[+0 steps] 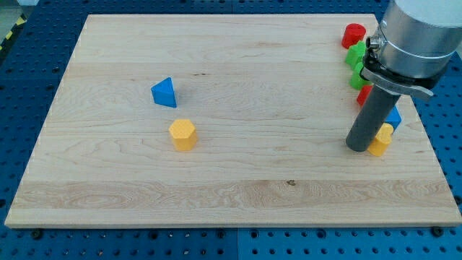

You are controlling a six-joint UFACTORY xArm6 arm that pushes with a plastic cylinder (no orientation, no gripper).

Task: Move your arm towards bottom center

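Observation:
My tip point(357, 146) rests on the wooden board point(231, 180) at the view's right, below the middle height. It touches the left side of a yellow block point(380, 141). A blue block point(393, 117) sits just above the yellow one, partly hidden by the rod. A red block point(364, 94) shows behind the rod. Two green blocks point(356, 56) lie above it, partly hidden by the arm. A red round block point(353, 34) is at the view's top right. A blue triangular block point(165, 92) and a yellow hexagonal block point(182, 134) lie left of centre, far from my tip.
The board lies on a blue perforated table point(29, 87). The board's right edge point(432, 144) runs close to the yellow block. The arm's grey body point(419, 32) covers the top right corner.

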